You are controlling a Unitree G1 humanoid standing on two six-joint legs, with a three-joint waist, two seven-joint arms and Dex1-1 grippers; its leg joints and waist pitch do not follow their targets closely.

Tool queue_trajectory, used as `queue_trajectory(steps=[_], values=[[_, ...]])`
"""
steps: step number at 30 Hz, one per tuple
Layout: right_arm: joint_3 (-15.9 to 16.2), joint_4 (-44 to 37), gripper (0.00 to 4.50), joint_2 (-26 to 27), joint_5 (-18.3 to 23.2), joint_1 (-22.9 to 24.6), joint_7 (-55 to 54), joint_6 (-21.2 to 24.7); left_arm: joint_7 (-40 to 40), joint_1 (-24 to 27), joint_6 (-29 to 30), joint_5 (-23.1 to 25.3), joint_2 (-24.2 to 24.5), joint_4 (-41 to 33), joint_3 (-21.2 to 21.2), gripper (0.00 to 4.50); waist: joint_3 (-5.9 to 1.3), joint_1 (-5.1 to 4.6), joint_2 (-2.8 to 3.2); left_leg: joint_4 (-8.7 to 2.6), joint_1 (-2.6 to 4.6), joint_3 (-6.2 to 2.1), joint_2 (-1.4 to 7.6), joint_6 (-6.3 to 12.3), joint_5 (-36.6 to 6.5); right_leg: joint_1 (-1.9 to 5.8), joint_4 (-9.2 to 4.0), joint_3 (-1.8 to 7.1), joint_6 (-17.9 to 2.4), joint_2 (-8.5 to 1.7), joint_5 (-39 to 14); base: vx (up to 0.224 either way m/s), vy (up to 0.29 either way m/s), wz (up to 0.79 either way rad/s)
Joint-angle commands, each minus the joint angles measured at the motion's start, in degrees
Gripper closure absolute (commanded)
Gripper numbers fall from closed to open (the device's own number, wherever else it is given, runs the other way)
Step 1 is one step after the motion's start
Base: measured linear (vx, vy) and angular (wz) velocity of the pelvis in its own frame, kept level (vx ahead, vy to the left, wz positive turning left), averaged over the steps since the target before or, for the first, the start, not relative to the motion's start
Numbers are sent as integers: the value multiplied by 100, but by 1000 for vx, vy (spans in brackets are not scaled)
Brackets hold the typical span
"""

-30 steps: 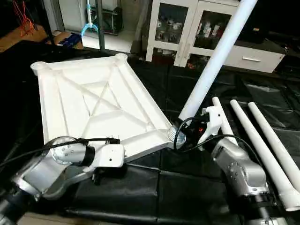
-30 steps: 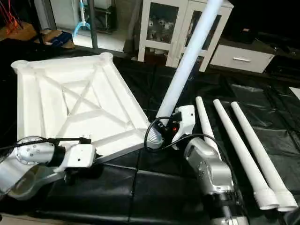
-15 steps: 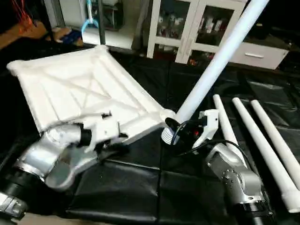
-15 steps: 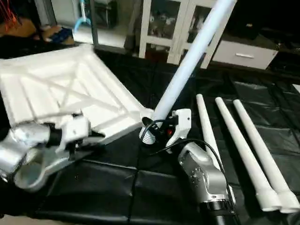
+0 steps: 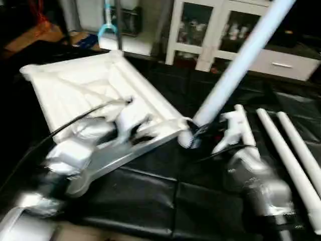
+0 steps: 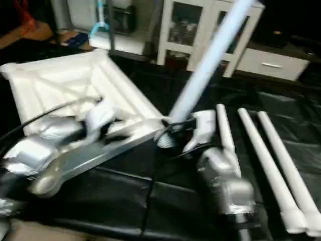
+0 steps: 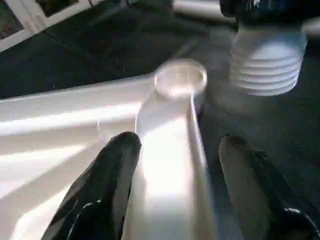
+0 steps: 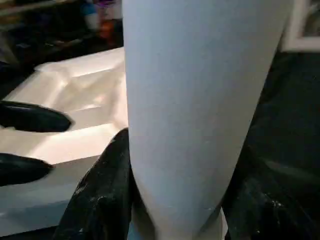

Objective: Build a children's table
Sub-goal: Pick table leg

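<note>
Since the earlier frame the left arm has swung up from the near edge of the tabletop [image 5: 88,95] and now lies over its near rim; the tabletop has turned slightly on the black cover [image 5: 150,201], and the held leg [image 5: 241,63] stays tilted at the near right corner.

Tabletop: it lies underside up on the cover, ribs showing. It looks like a light, stiff plastic shell that slides easily on the cover. Judged best hold: the straight rim close to a corner socket [image 7: 180,79], where the wall is thickest.

Legs: three spare legs [image 5: 288,153] lie side by side to the right of the tabletop. The fourth is raised, its ribbed lower end [image 7: 267,62] just beside the socket and not yet entered. The tubes look smooth, light and rigid; a hold low down, near the ribbed end, gives the most control.

Right gripper [image 8: 175,200]: the fingers are clamped on the lower part of the raised leg, one on each side.

Left gripper [image 7: 175,195]: the forearm slants across the near rim, wrist bent towards the socket. The jaws stand apart, astride the rim, with a gap at each finger [image 7: 107,175].
</note>
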Motion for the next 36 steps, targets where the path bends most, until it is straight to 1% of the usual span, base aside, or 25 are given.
queue_trajectory(steps=[1, 2, 3, 4, 5, 6, 7, 8, 9, 10, 11, 12, 13, 14, 18, 19, 22, 25, 27, 30, 31, 32, 33, 35, 36], values=[[-256, -23, 264, -243, -191, -54, -121, -8, 220, -14, 538, -140, -192, -121, 29, 133, -324, 10, 67, -391, 18, -46, 187, -110, -747, 299, -373, 267, -913, -367, -905, 0, 0, 0], [-288, 5, 264, -301, -232, -60, -149, -18, 243, 14, 663, -188, -273, -161, 20, 129, -332, 11, 59, -378, 3, -48, 182, -58, -622, 316, -356, 267, -919, -367, -739, 0, 0, 0], [-305, 20, 264, -332, -254, -62, -165, -23, 255, 29, 730, -213, -317, -182, 15, 129, -345, 12, 57, -368, 4, -42, 181, -43, -543, 320, -337, 266, -936, -362, -621, 0, 0, 0], [-354, 55, 264, -399, -270, -65, -167, -45, 290, 74, 868, -271, -441, -239, 17, 122, -354, 10, 47, -358, -7, -42, 174, 34, -412, 328, -325, 260, -981, -353, -414, 0, 0, 0], [-392, 82, 264, -460, -275, -65, -167, -59, 288, 108, 1045, -266, -563, -283, 33, 112, -358, -4, 94, -350, 2, -36, 182, 92, -379, 325, -327, 261, -1052, -354, -247, 0, 0, 0], [-418, 103, 264, -503, -284, -65, -174, -74, 249, 137, 1109, -252, -618, -301, 12, 97, -360, -1, 76, -340, -1, -34, 176, 127, -368, 327, -322, 257, -1082, -348, -206, 0, 0, 0], [-444, 111, 264, -541, -270, -62, -171, -86, 252, 165, 1189, -158, -649, -325, -37, 89, -358, 11, 94, -343, -4, -37, 176, 193, -362, 336, -326, 257, -1129, -354, -191, 0, 0, 0], [-477, 114, 264, -568, -259, -60, -187, -91, 302, 183, 1187, 24, -629, -266, -131, 89, -353, 0, 77, -342, -16, -39, 177, 231, -412, 343, -338, 251, -1127, -353, -265, 0, 0, 0], [-506, 104, 264, -587, -241, -55, -192, -84, 479, 178, 1158, 252, -575, -152, -259, 85, -343, -5, 78, -351, -7, -47, 187, 251, -514, 333, -368, 246, -1068, -349, -457, 0, 0, 0], [-516, 98, 264, -592, -233, -53, -193, -80, 564, 173, 1150, 345, -553, -103, -310, 84, -339, -11, 84, -348, -9, -47, 186, 250, -565, 333, -377, 247, -1042, -350, -549, 0, 0, 0], [-521, 79, 264, -590, -225, -44, -195, -68, 611, 172, 1173, 359, -550, -41, -316, 84, -330, -16, 84, -354, 2, -47, 183, 233, -667, 319, -407, 244, -981, -351, -780, 0, 0, 0], [-518, 38, 264, -579, -220, -19, -198, -40, 704, 172, 1249, 363, -540, 64, -339, 84, -328, -17, 100, -359, 9, -50, 186, 210, -713, 311, -413, 243, -958, -352, -881, 0, 0, 0], [-512, 20, 264, -570, -224, -6, -199, -28, 726, 175, 1295, 343, -537, 95, -344, 84, -323, -19, 95, -362, 18, -50, 185, 166, -800, 296, -431, 239, -922, -344, -1040, 0, 0, 0], [-489, 8, 264, -552, -238, 11, -203, -20, 708, 196, 1384, 276, -560, 152, -331, 84, -328, -15, 99, -368, 16, -59, 191, 138, -815, 297, -428, 236, -903, -348, -1083, 0, 0, 0], [-411, 0, 264, -466, -303, 35, -210, -39, 835, 238, 1171, 458, -599, 507, -391, 84, -338, -15, 99, -365, -1, -63, 184, 152, -715, 299, -419, 234, -915, -345, -879, 0, 0, 0], [-388, -21, 264, -435, -291, 35, -206, -27, 900, 233, 1110, 501, -641, 614, -354, 84, -340, -9, 98, -366, 1, -65, 193, 165, -689, 305, -409, 235, -955, -356, -794, 0, 0, 0], [-358, -40, 264, -429, -272, 41, -202, -19, 856, 233, 1132, 497, -687, 637, -321, 84, -334, 0, 98, -369, 4, -62, 192, 177, -730, 303, -416, 237, -969, -363, -869, 0, 0, 0], [-335, -30, 264, -430, -277, 50, -197, -30, 778, 211, 1056, 472, -735, 701, -340, 84, -328, 4, 99, -373, 7, -63, 191, 157, -813, 298, -436, 236, -923, -366, -1031, 0, 0, 0], [-327, -34, 264, -437, -274, 49, -185, -23, 718, 175, 1044, 470, -740, 753, -400, 112, -326, 7, 102, -378, 14, -64, 193, 150, -860, 288, -447, 235, -893, -369, -1130, 0, 0, 0], [-315, -31, 264, -437, -284, 39, -166, -20, 534, 64, 1093, 470, -721, 837, -525, 123, -326, 8, 93, -379, 15, -63, 188, 140, -880, 281, -454, 234, -857, -367, -1186, 0, 0, 0], [-311, -27, 264, -432, -289, 29, -161, -17, 424, 12, 1136, 490, -687, 863, -605, 131, -325, 13, 103, -384, 17, -66, 189, 134, -886, 278, -457, 233, -846, -371, -1218, 0, 0, 0], [-308, -19, 264, -434, -295, 18, -151, -18, 270, -46, 1199, 523, -629, 876, -736, 140, -325, 9, 96, -390, 7, -73, 194, 126, -864, 285, -446, 231, -849, -373, -1187, 0, 0, 0], [-309, -16, 264, -434, -298, 12, -144, -17, 157, -78, 1250, 541, -597, 884, -816, 157, -330, 13, 99, -389, 16, -74, 196, 121, -850, 283, -443, 230, -846, -374, -1164, 0, 0, 0], [-313, -16, 264, -431, -303, -6, -144, -9, 35, -134, 1261, 613, -542, 912, -933, 162, -344, 11, 98, -379, 5, -72, 192, 141, -715, 300, -412, 235, -891, -376, -935, 0, 0, 0], [-313, -15, 264, -428, -304, -11, -145, -9, 10, -154, 1260, 634, -530, 928, -961, 176, -345, 14, 120, -375, -1, -71, 194, 157, -620, 310, -394, 238, -952, -382, -760, 0, 0, 0]])
